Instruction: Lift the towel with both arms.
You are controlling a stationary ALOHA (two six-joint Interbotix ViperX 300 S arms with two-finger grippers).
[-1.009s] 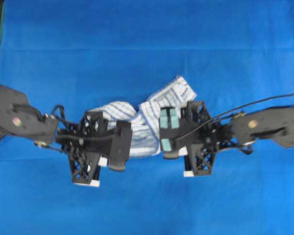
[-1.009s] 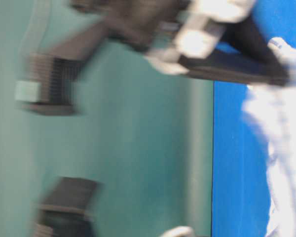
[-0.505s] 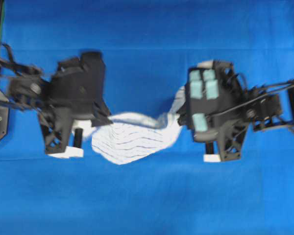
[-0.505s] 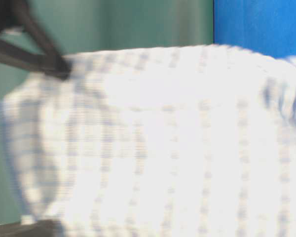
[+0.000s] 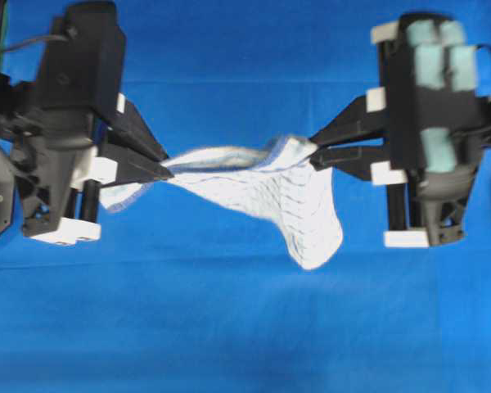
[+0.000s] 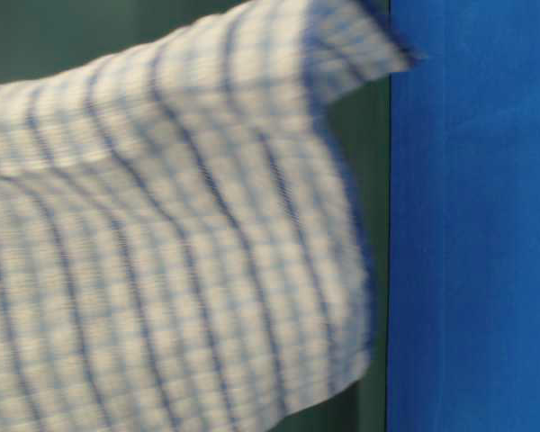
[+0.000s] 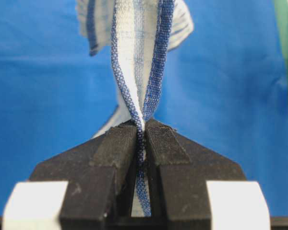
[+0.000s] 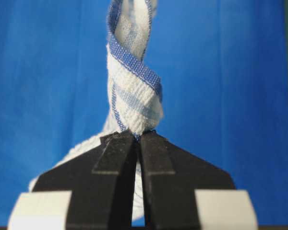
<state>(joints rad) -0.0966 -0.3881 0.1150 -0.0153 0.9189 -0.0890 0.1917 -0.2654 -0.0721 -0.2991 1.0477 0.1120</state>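
Observation:
The white towel [image 5: 262, 187] with blue and grey stripes hangs in the air between both arms, stretched across the middle and sagging to a loose corner at lower right. My left gripper [image 5: 165, 169] is shut on the towel's left end; its blue hem [image 7: 143, 143] is pinched between the black fingers. Over on the other side, my right gripper [image 5: 313, 150] is shut on a twisted bunch of the towel [image 8: 132, 103]. In the table-level view the blurred towel [image 6: 162, 243] fills most of the picture, and no gripper shows there.
The blue table covering [image 5: 245, 327] lies below the towel. Left arm's body [image 5: 65, 123] stands at the left edge, right arm's body with pale teal patches [image 5: 434, 106] at the right. A dark green wall [image 6: 378, 180] shows behind the cloth.
Both arms have risen and drawn apart toward the sides. The towel, bunched on the table a second ago, now hangs stretched between the two grippers.

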